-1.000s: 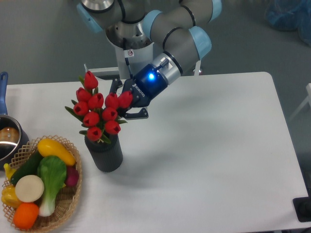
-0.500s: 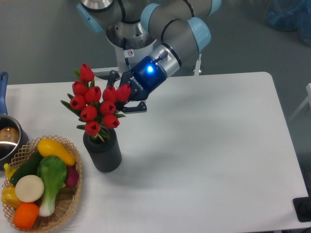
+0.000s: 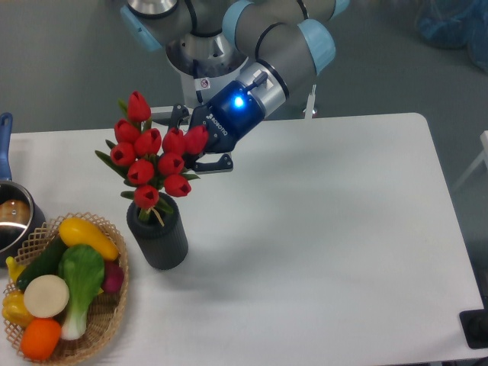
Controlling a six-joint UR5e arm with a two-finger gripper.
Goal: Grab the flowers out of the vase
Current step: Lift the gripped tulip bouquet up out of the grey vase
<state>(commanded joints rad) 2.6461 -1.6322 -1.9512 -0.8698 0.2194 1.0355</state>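
Basket point(image 3: 114, 313) of smooth toy vegetables point(image 3: 57, 286) sits nearest, well below-left of gripper point(image 3: 200, 149). Vase point(image 3: 158, 235), dark ribbed cylinder, stands on white counter point(image 3: 328, 229) below-left of gripper. Flowers point(image 3: 152, 158): red tulip buds, green leaves, stems running down into vase mouth; bunch just left of gripper, touching it. Looks light, soft, likely artificial; buds squash easily, so best hold is the tied stems, not heads. Gripper appears clamped on bunch's right side, fingers mostly hidden by buds. Pot point(image 3: 11, 217) far left.
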